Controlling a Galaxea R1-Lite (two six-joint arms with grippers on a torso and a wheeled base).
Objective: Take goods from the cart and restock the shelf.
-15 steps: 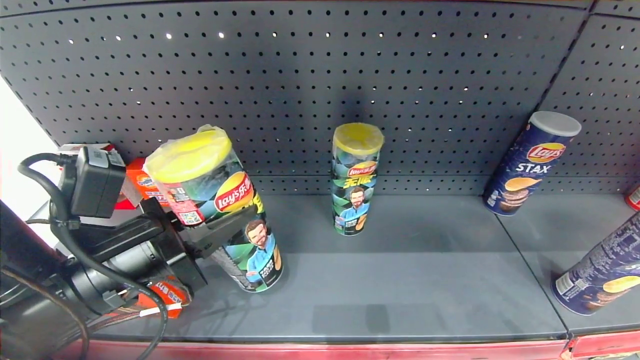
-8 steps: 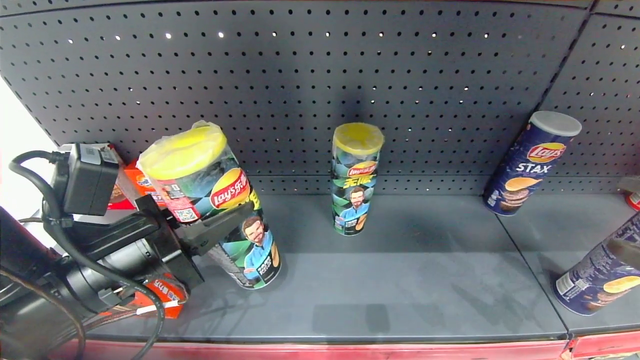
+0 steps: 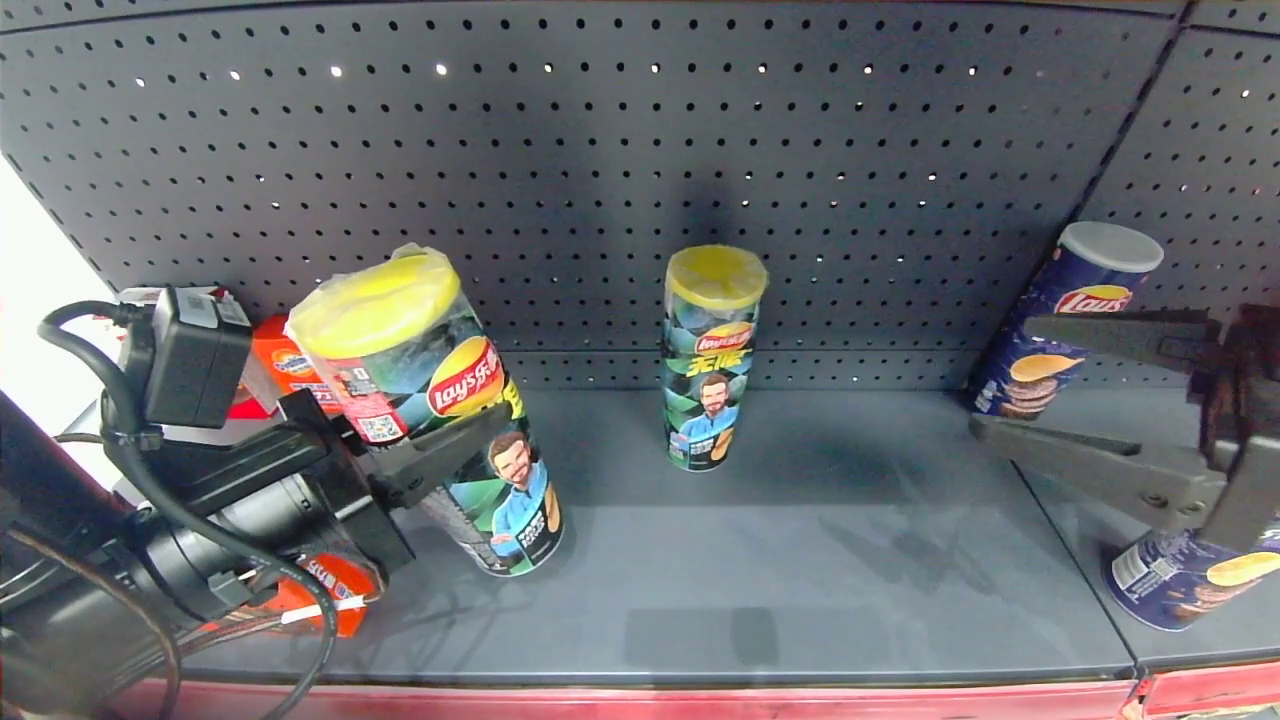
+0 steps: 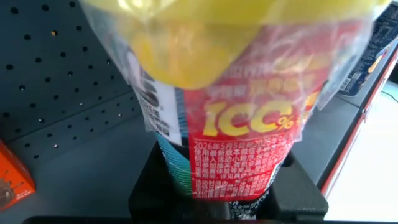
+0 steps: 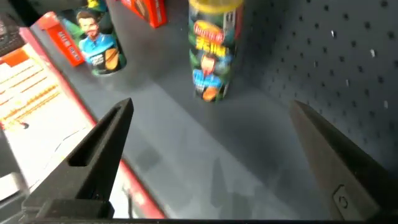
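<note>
Swinging in from the right edge within the last second, the right gripper (image 3: 1000, 375) now hangs over the shelf (image 3: 800, 600) with its jaws spread wide and nothing between them. It sits in front of the dark blue chip can (image 3: 1095, 265) that leans against the pegboard (image 3: 600, 150), and above a second blue can (image 3: 1190, 575) standing upright.

The left gripper (image 3: 425, 465) has barely shifted. It stays clamped around the middle of the yellow-lidded chip can (image 3: 430, 380), which tilts left. The can's base is low at the shelf's left part, near the orange boxes (image 3: 285, 365); I cannot tell whether it touches down. Its tilt has only wobbled slightly.

A matching can (image 3: 712, 360) stands upright at the back, well apart. The held can probably needs righting and releasing, and the right arm's arrival suggests it may tidy the blue cans or help steady this one.
</note>
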